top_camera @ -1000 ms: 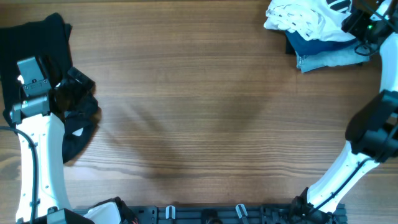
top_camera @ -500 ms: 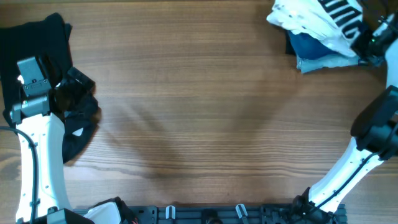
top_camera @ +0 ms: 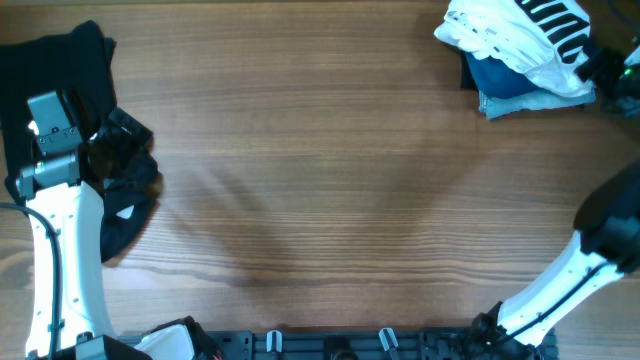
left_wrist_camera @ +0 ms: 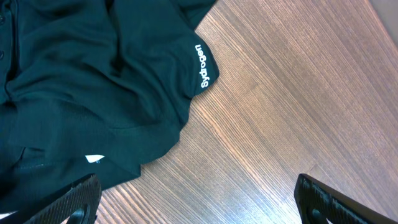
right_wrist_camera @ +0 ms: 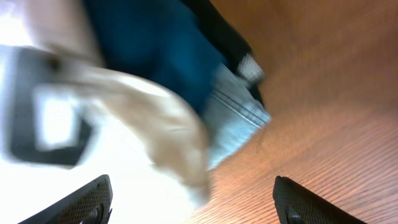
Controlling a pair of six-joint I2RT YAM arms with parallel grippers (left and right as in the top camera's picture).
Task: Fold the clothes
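The clothes, a crumpled white T-shirt [top_camera: 505, 40] with a black-striped print [top_camera: 562, 20], lie heaped at the table's far right corner on top of folded garments. In the right wrist view the white T-shirt [right_wrist_camera: 124, 112] is a blurred mass filling the left side. My right gripper [top_camera: 605, 72] sits at the shirt's right edge. It [right_wrist_camera: 196, 208] is open, fingers [right_wrist_camera: 81, 202] wide apart, with a flap of white cloth hanging loose between them toward the left finger. My left gripper [top_camera: 130, 160] [left_wrist_camera: 199, 211] stands open over the edge of a black garment, far from the shirt.
A dark blue garment [right_wrist_camera: 155, 50] and a pale blue one [top_camera: 520, 95] [right_wrist_camera: 233, 121] lie folded under the shirt. A black garment [top_camera: 70, 60] [left_wrist_camera: 93, 87] with white lettering covers the table's left end under the left arm. Bare wood [top_camera: 330, 180] spans the middle.
The right gripper has slid rightward and nearer along the pile. The shirt's striped print has turned up into view and the white cloth has spread right. The left arm has not moved.
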